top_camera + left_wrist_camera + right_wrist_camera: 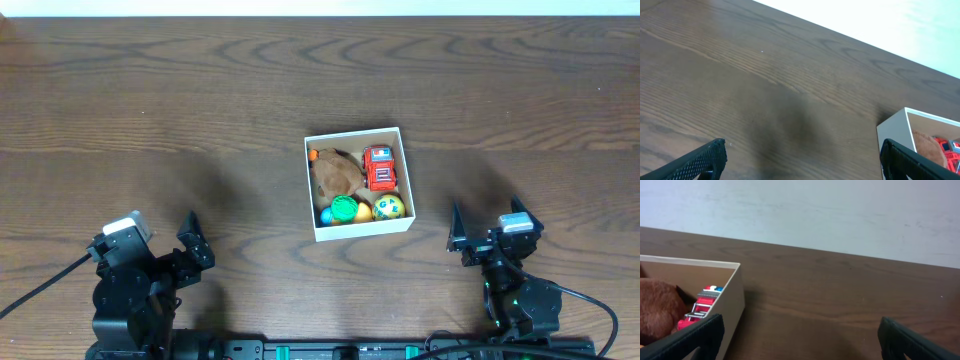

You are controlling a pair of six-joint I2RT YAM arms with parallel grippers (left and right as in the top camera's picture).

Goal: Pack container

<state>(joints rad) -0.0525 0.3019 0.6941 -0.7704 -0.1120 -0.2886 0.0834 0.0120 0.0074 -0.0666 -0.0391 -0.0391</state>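
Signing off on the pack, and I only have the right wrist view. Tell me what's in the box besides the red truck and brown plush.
Observer: Overhead shows a green ball and a yellow patterned ball along the cardboard box's near wall.
Operator: Report the left gripper.
Observer: The left gripper is open and empty, parked near-left, well apart from the box.
Operator: Check the table for strays.
Observer: No toy shows on the wooden table outside the box.

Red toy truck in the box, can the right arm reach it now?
Probably yes: the right gripper is open, nothing stands between it and the lidless container, and the red truck lies uncovered on that side.
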